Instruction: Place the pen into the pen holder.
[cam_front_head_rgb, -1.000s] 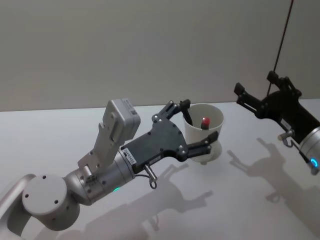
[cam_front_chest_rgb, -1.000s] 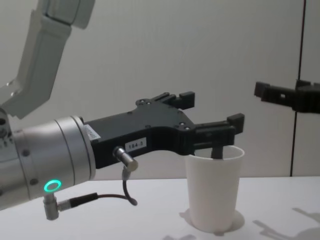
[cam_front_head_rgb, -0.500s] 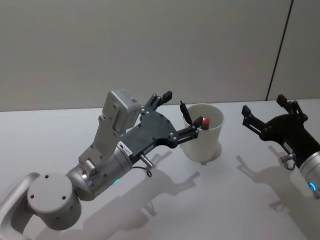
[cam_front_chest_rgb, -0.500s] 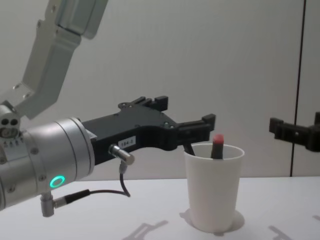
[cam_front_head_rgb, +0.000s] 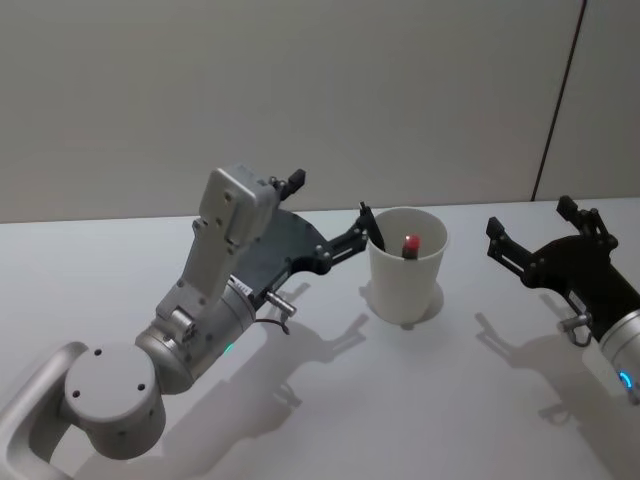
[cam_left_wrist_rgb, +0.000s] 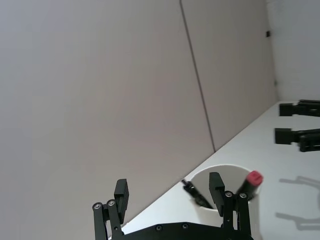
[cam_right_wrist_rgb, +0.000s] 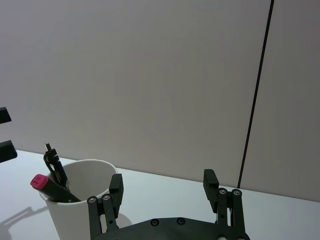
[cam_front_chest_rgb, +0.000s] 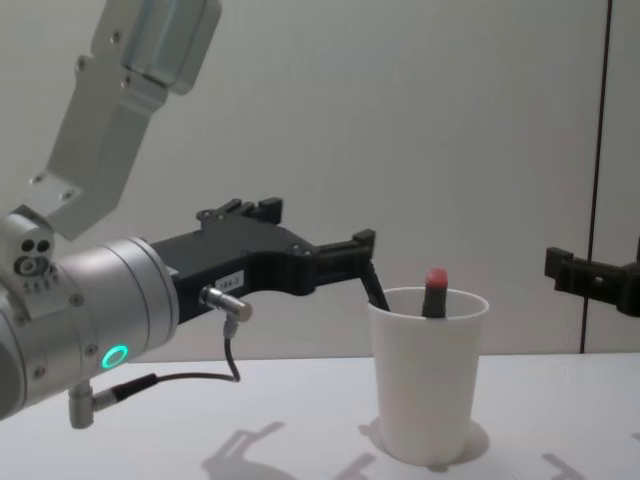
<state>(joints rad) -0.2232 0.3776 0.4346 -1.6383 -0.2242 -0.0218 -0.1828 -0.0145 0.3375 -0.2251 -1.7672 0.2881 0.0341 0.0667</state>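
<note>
Evidently, the left end effector (cam_front_head_rgb: 325, 215) had been drawn back from the pen holder (cam_front_head_rgb: 406, 276) within the last second: a second before, its open fingers were spread around the rim of the white paper cup, and at this moment they were seen at the left edge of it, one fingertip by the rim, still spread and holding nothing. The pen (cam_front_head_rgb: 411, 244), with its red cap upward, was left standing inside the pen holder and leaning on the wall, next to a second, black pen (cam_front_head_rgb: 372, 228) on the left side of the rim. From this it was judged that the release was done and the task was finished, or very nearly; only the retreat of the arm seemed to remain. The right end effector (cam_front_head_rgb: 548, 240) had been lowered and was held idle above the desk (cam_front_head_rgb: 330, 400), well to the right of the cup, its fingers open and empty.

In the chest view, the height of the red cap (cam_front_chest_rgb: 436, 279) above the rim was shown from the side, which the head view did not give clearly. In the right wrist view, the two pens were seen crossing inside the cup (cam_right_wrist_rgb: 80, 200), the black one (cam_right_wrist_rgb: 54, 165) reaching higher.
</note>
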